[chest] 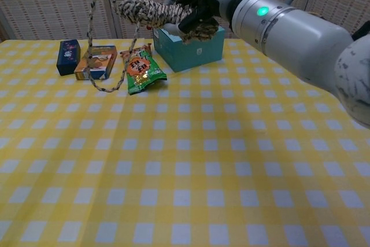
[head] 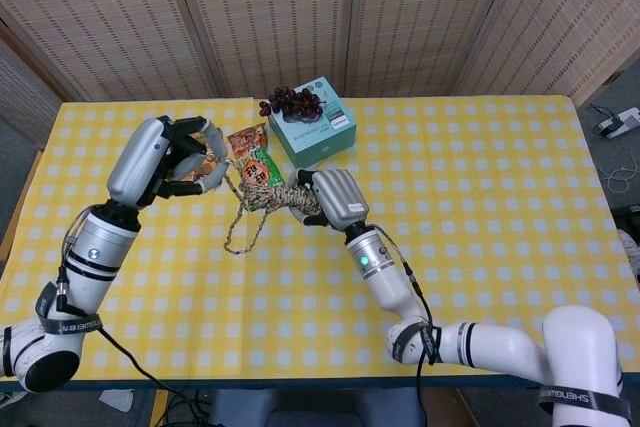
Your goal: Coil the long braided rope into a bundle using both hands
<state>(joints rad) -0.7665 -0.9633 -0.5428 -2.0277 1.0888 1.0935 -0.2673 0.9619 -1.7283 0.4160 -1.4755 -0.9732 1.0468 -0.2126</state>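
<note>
The right hand sits nearest the middle of the desk, fingers curled tight around the wound part of the rope, which sticks out from its fist toward the robot's left as a short, thick bundle with its long axis roughly level. From the bundle's free end the unwound rope drops in a slack loop above the cloth and climbs again to the left hand, raised just beside it; that hand's fingers are bent around the strand, though the exact grip is hard to make out. So the loose length lies between the 2 hands, to the left of the bundle, and the left hand is the nearer one to it. Judging from this, the next wrap depends on carrying the strand across the bundle's axis, over its protruding end, while the right hand holds the core steady. Much rope looks coiled already; the hanging loop remains. Farther back lie a green packet, an orange box and a dark box. Farthest, a teal box stays closed, grapes resting on its lid, not inside.
</note>
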